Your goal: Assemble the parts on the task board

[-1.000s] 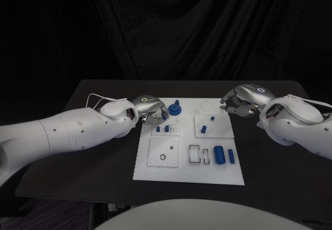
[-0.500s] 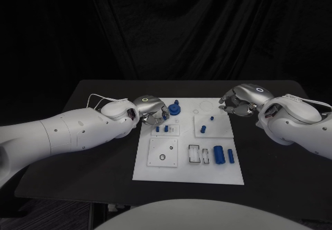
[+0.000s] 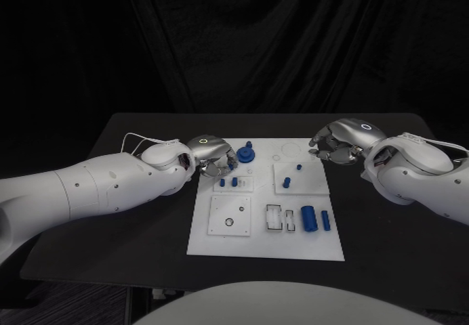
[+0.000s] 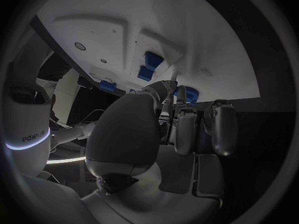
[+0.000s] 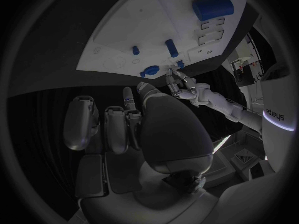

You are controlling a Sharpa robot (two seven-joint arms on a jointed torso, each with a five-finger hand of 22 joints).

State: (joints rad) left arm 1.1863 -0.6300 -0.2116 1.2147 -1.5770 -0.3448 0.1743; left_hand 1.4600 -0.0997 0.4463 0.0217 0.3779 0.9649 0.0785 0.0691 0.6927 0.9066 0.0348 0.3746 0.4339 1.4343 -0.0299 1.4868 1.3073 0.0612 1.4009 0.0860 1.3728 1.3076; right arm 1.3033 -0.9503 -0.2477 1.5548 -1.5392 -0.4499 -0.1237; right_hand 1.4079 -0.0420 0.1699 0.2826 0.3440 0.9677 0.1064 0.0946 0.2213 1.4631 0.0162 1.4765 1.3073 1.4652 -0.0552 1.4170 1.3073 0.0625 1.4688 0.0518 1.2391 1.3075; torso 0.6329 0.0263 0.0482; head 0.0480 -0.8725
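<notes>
- Hovering at the task board's (image 3: pixel 217 245) ten o'clock corner, the left hand (image 3: pixel 210 154) has its fingers (image 4: pixel 186 129) curled close beside the round blue part (image 3: pixel 245 155); whether they grip anything I cannot tell.
- The right hand (image 3: pixel 342 143) sits off the two o'clock corner over the counter (image 3: pixel 117 217), fingers curled in, apparently empty.
- Judged step: working a small blue peg near the board's far edge.
- Next: a careful, steady seating; blue cylinders (image 3: pixel 310 219) at four o'clock wait.
</notes>
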